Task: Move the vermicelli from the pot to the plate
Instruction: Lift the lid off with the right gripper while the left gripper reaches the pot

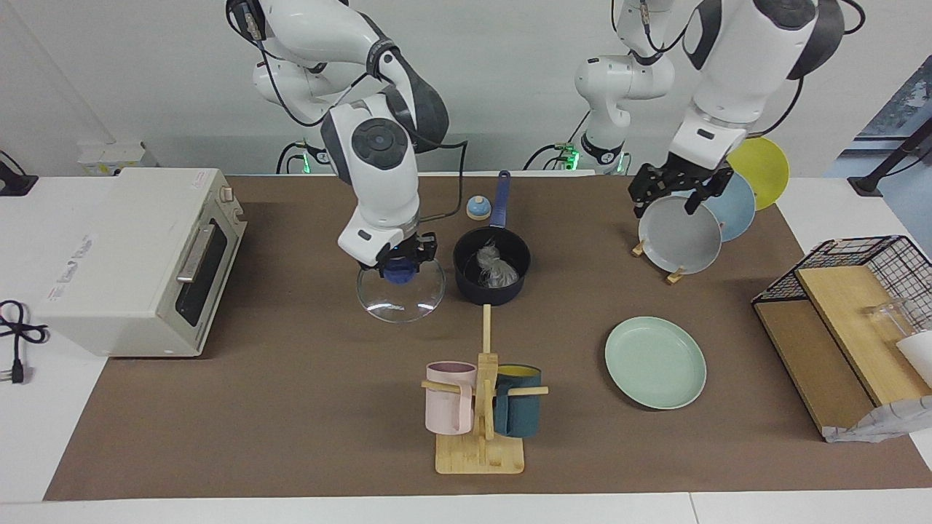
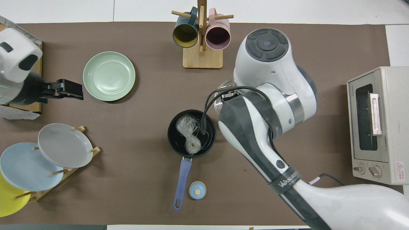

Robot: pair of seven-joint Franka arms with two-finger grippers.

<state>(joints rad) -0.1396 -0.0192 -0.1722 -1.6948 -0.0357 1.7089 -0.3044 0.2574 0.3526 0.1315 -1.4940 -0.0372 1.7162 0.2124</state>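
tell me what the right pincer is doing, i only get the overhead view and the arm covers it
Observer: The right pincer is shut on the blue knob of the glass lid, beside the pot, toward the right arm's end.
Operator: is the lid flat
Observer: Yes, it hangs about level. I cannot tell whether its rim touches the table.
Operator: left pincer looks right beside the green plate
Observer: The facing view shows the left pincer in the air over the grey plate in the rack, holding nothing.
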